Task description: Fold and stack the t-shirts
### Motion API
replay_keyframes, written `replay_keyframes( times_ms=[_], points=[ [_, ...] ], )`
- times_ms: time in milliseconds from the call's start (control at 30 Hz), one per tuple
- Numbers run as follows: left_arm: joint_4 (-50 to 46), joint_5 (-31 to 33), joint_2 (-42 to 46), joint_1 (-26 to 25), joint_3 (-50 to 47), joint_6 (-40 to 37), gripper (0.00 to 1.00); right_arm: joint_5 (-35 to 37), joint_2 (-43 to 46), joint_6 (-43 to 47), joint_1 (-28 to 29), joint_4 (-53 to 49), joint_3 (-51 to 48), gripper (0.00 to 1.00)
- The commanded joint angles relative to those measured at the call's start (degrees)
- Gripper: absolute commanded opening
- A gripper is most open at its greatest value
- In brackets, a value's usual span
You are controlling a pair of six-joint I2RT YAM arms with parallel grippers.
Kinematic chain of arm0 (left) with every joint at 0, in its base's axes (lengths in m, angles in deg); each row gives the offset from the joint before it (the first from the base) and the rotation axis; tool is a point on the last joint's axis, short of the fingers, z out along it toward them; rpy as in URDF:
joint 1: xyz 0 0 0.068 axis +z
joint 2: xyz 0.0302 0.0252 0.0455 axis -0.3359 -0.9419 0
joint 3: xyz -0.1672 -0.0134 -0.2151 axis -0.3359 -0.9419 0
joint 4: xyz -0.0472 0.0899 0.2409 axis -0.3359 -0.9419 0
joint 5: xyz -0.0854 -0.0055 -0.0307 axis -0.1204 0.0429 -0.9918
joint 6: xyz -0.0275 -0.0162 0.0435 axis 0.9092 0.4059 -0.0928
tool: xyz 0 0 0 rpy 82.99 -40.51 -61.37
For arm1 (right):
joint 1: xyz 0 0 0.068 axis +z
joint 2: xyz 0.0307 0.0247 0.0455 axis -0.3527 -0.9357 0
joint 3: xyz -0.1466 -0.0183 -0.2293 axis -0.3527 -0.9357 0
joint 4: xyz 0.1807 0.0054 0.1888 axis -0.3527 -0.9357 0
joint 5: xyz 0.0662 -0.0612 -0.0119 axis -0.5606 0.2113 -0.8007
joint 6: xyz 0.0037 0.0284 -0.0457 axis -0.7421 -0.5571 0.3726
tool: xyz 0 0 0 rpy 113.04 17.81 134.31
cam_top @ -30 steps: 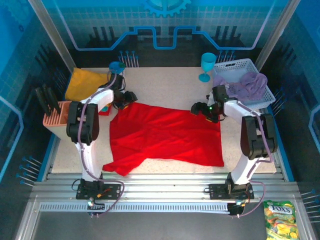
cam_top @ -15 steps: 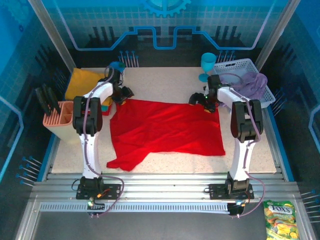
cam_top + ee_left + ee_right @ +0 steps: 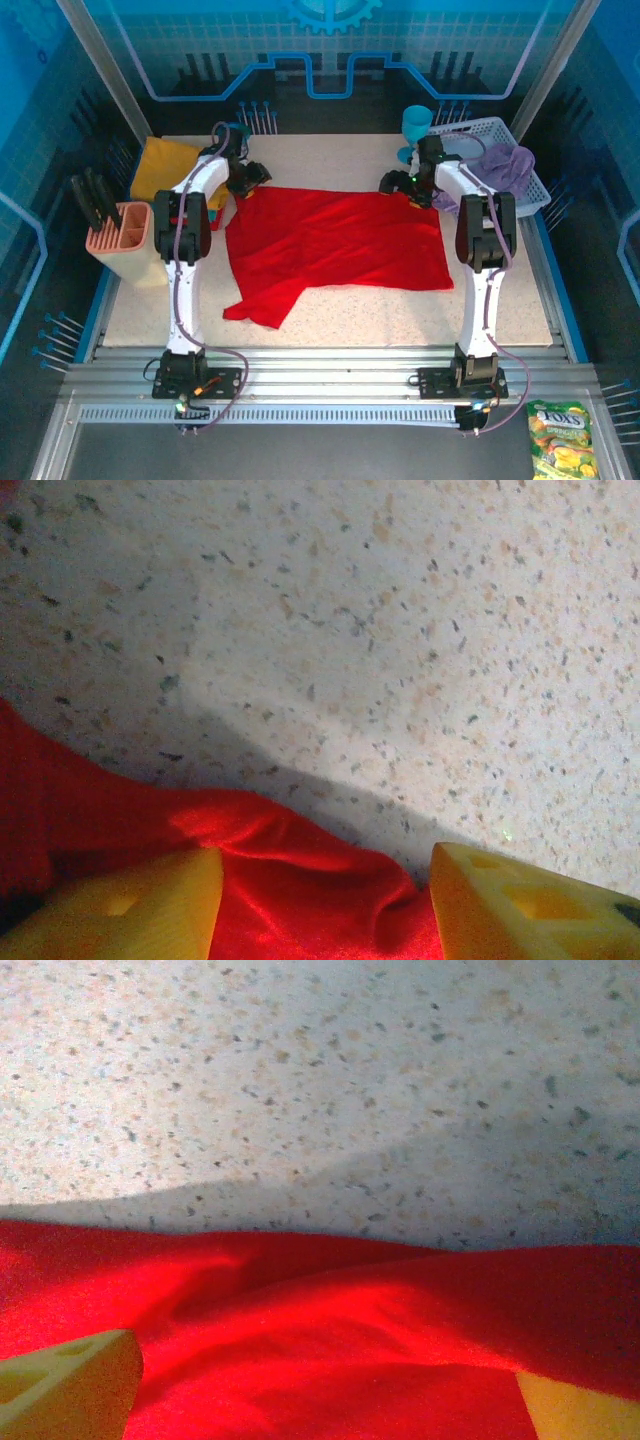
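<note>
The bright red t-shirt (image 3: 335, 245) lies spread across the middle of the table, one sleeve trailing toward the near left. My left gripper (image 3: 252, 180) sits at its far left corner and my right gripper (image 3: 395, 185) at its far right corner. In the left wrist view the gripper (image 3: 325, 900) is open, and a ridge of red cloth (image 3: 300, 880) lies between the yellow fingers (image 3: 120, 905). The right gripper (image 3: 330, 1390) is open wide over the red cloth (image 3: 330, 1330). A lavender shirt (image 3: 500, 165) lies heaped in the white basket (image 3: 470, 128). A folded mustard-yellow shirt (image 3: 165, 160) rests far left.
A teal goblet (image 3: 416, 128) stands beside the basket, close to my right gripper. A small blue cup (image 3: 232, 133) stands behind my left gripper. A pink knife block (image 3: 125, 235) stands at the left edge. A snack bag (image 3: 560, 435) lies off the table, near right.
Both grippers have moved toward the far side of the table, and the red shirt has slid that way with them. Its near edge has drawn away from the front.
</note>
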Motion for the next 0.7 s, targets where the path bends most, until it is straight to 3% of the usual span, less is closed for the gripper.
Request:
replay_keyframes(
  times_ms=[0, 200, 300, 600, 667],
  points=[
    [-1.09, -4.53, 9.54, 0.54, -2.21, -1.86, 0.63, -4.61, 8.33, 4.50, -0.01, 3.13, -2.03, 0.98],
    [-1.34, -6.61, 25.81, -0.03, -14.40, -3.18, 0.73, -6.05, 20.10, 4.36, 0.38, 2.50, -8.49, 1.00],
    [-2.59, -3.69, 33.49, -1.12, -22.27, -4.62, 0.98, -3.28, 25.16, 2.46, 0.27, -0.92, -13.85, 1.00],
    [-4.65, 0.59, 56.93, -2.70, -51.10, -3.02, 0.99, 8.61, 44.84, -2.23, -1.00, -5.61, -38.62, 0.99],
    [-7.19, 2.11, 60.86, -2.78, -55.43, -2.21, 0.94, 8.50, 49.46, -2.72, -2.63, -5.17, -43.69, 0.97]
  ],
)
